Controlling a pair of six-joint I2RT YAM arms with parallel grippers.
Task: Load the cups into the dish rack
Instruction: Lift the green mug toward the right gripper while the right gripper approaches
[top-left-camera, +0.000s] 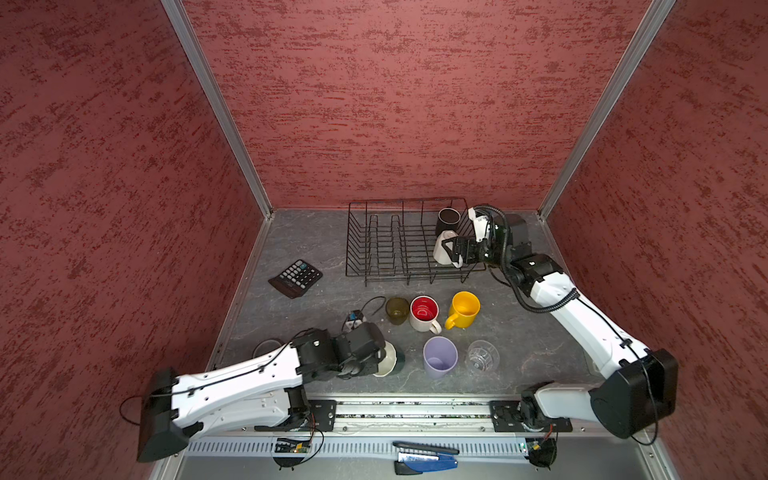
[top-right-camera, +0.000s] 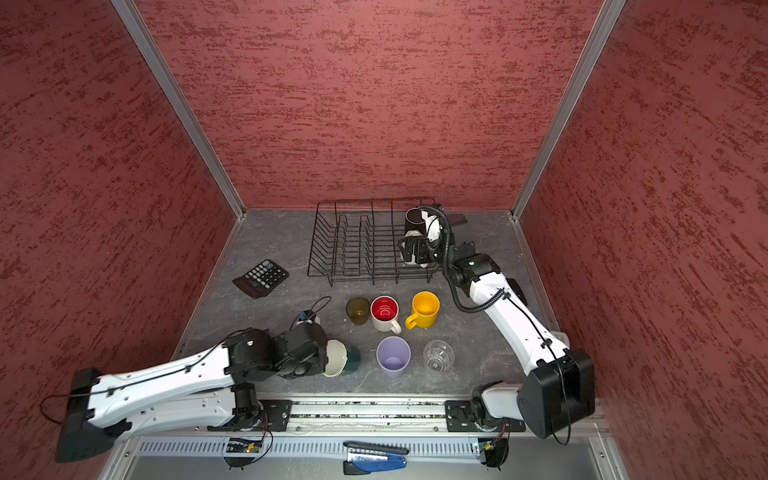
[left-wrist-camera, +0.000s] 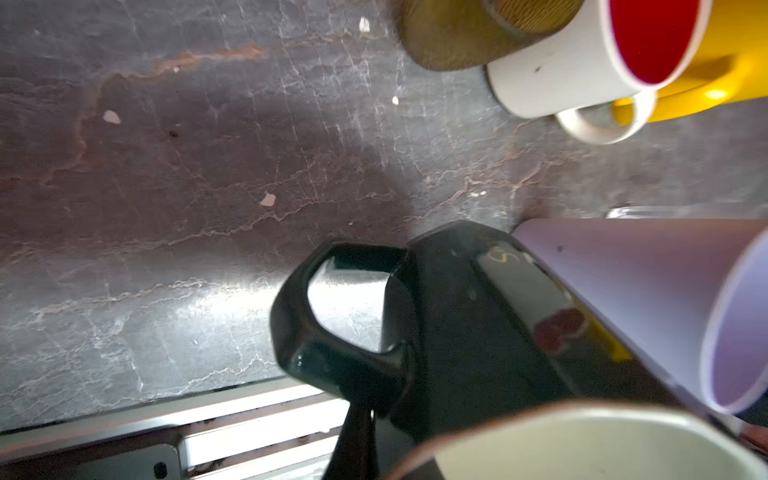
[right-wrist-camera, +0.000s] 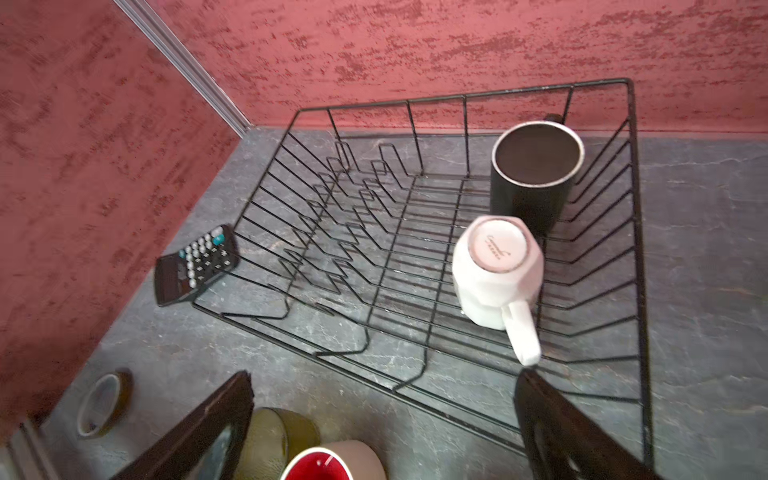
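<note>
left hand (top-left-camera: 376, 360): clamped tight on the teal mug (top-left-camera: 395, 359), pinching its wall at the rim, near the front edge of the table (top-left-camera: 311, 249)
teal mug: tipped on its side, cream inside facing the arm, base just beside the lavender tumbler (top-left-camera: 439, 357); hard to tell whether it rests on the table or hangs clear
right hand (right-wrist-camera: 384, 376): spread wide, holding nothing, at the right end of the dish rack (right-wrist-camera: 353, 232)
dish rack: at the back of the table, two cups in its right end
black mug (right-wrist-camera: 536, 174): upright in the rack's far right corner
white mug (right-wrist-camera: 494, 270): upside down, leaning, just in front of the black mug, handle toward the right hand
row in front of the rack: olive tumbler (top-left-camera: 397, 309), red-lined mug (top-left-camera: 424, 313), yellow mug (top-left-camera: 464, 309), close together
clear glass (top-left-camera: 482, 355): upright, beside the lavender tumbler
calculator (top-left-camera: 296, 278): on the table, left of the rack
</note>
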